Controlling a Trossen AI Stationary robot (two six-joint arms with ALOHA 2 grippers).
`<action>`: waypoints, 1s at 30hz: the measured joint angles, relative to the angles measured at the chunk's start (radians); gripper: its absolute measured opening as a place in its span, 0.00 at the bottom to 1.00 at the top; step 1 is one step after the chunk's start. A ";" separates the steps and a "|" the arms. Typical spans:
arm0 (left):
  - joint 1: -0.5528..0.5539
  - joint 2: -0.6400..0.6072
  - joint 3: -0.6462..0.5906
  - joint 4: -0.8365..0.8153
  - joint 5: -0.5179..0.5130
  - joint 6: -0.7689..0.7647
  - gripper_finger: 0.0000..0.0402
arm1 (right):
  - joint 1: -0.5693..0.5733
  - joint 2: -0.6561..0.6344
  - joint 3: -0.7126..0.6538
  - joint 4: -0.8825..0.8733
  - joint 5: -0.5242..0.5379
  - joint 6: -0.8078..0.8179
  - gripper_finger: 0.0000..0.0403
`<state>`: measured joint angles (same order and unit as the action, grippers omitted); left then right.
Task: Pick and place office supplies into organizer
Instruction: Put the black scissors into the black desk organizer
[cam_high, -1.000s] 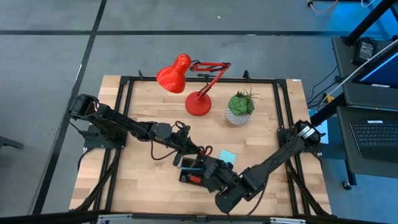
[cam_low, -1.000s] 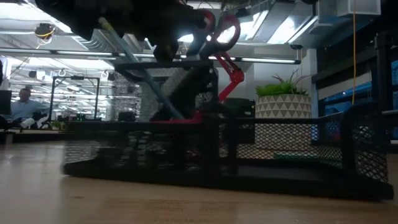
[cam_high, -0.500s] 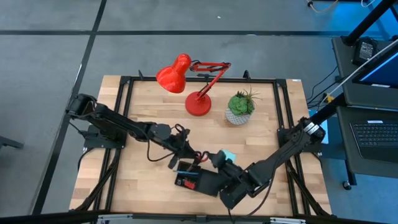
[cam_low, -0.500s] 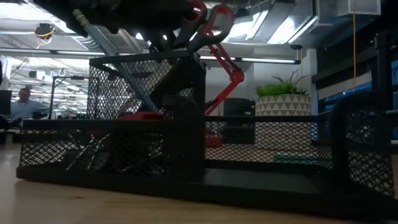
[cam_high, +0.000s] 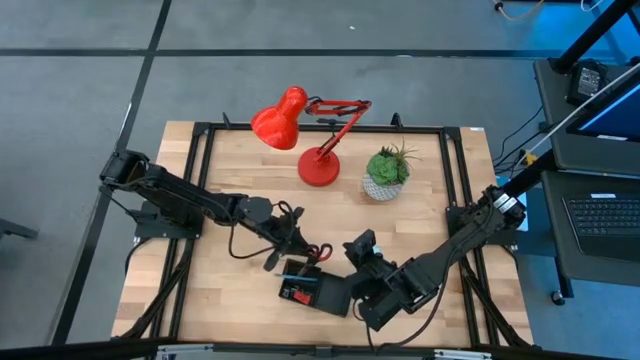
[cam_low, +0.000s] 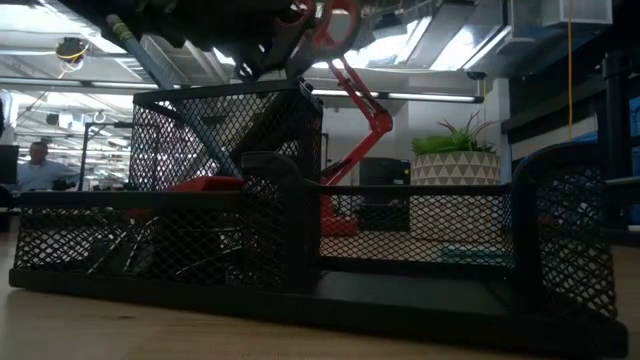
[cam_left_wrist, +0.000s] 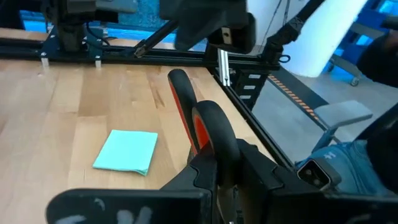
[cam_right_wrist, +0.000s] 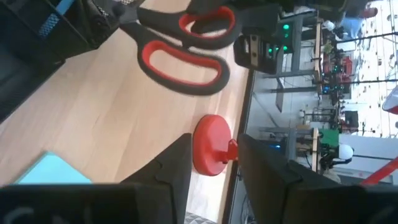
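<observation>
The black mesh organizer (cam_high: 310, 292) lies near the table's front middle and fills the low view (cam_low: 300, 260). It holds a red piece (cam_high: 295, 293) and a blue pen (cam_high: 300, 272). My left gripper (cam_high: 295, 243) is shut on the red-handled scissors (cam_high: 325, 251) at the organizer's far edge. My right gripper (cam_high: 362, 243) is open and empty to the right of the scissors, above the spot where the light blue sticky-note pad (cam_left_wrist: 127, 151) lies flat on the wood. The pad also shows in the right wrist view (cam_right_wrist: 50, 171). My left gripper pinches the scissors between its two fingers where the handle loops join (cam_left_wrist: 214, 163). The fingers come from the table's left, and the red handles (cam_left_wrist: 208, 121) stick out ahead of them. The scissors' blades are down in the organizer's tall compartment (cam_low: 320, 25), their handles above it.
A red desk lamp (cam_high: 320, 165) and a green plant in a white pot (cam_high: 387, 172) stand at the far middle of the table. A black metal frame (cam_high: 200, 150) runs around the table. Bare wood lies at the far left.
My right gripper has moved slightly right, to above the sticky-note pad. The organizer has slid toward the table's left and near edges and turned a little. My left gripper has moved slightly left with the scissors, whose blades stay in the tall compartment.
</observation>
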<state>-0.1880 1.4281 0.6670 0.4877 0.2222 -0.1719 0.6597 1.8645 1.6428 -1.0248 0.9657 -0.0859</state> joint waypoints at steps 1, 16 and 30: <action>-0.001 -0.006 0.000 -0.003 0.003 0.012 0.07 | -0.002 0.000 0.000 0.000 0.000 0.004 0.33; 0.000 -0.027 0.000 -0.019 0.014 0.065 0.07 | -0.020 0.000 0.000 0.002 0.000 0.008 0.33; 0.001 -0.081 -0.001 -0.025 -0.021 0.127 0.07 | -0.053 0.000 0.000 -0.017 0.000 0.055 0.33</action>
<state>-0.1871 1.3476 0.6662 0.4629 0.2011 -0.0444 0.6067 1.8645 1.6424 -1.0423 0.9653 -0.0307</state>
